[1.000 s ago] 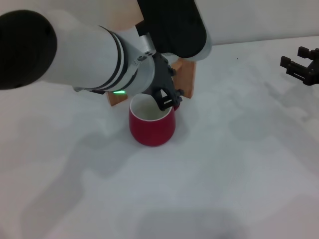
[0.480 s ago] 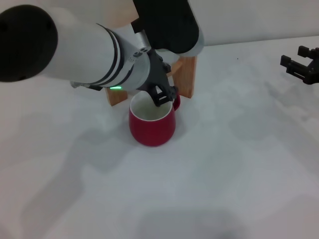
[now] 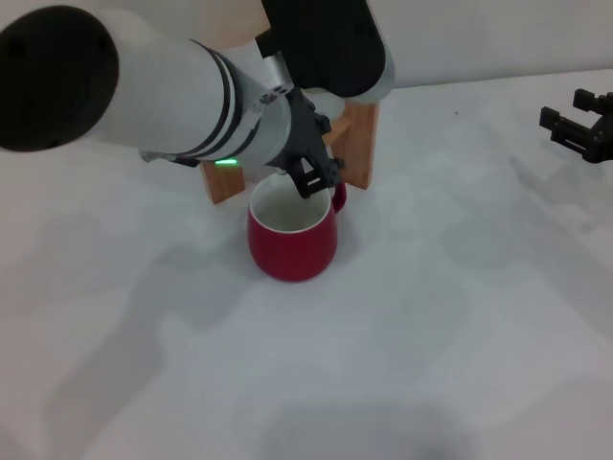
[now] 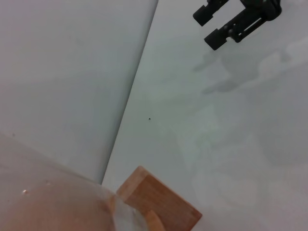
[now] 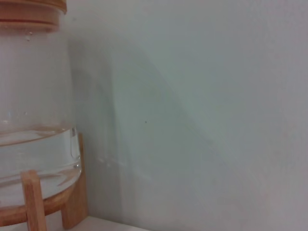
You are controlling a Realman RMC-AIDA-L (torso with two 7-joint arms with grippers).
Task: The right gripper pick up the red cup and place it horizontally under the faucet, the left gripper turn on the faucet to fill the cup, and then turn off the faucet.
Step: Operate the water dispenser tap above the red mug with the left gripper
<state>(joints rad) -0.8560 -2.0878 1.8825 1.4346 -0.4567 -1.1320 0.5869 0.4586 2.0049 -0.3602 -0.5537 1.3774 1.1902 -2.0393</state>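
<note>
So the cup (image 3: pixel 292 237) sits upright on the table right in front of the stand (image 3: pixel 356 144), toward the back edge. That fits catching water. The left gripper (image 3: pixel 311 177) hangs over its rim, probably at the hidden faucet; can't tell its jaws. The right gripper (image 3: pixel 584 126) is parked at the right edge, jaws spread.

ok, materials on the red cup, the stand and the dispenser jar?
Squat dark red cup: looks like glazed ceramic, glossy red outside, white inside; could be enamel. Stand: light unpainted wood, with visible grain and square-cut posts. Clear dispenser jar: seems to be glass, transparent with a waterline showing, though clear plastic can't be ruled out. The left gripper sits over the cup's rim.
</note>
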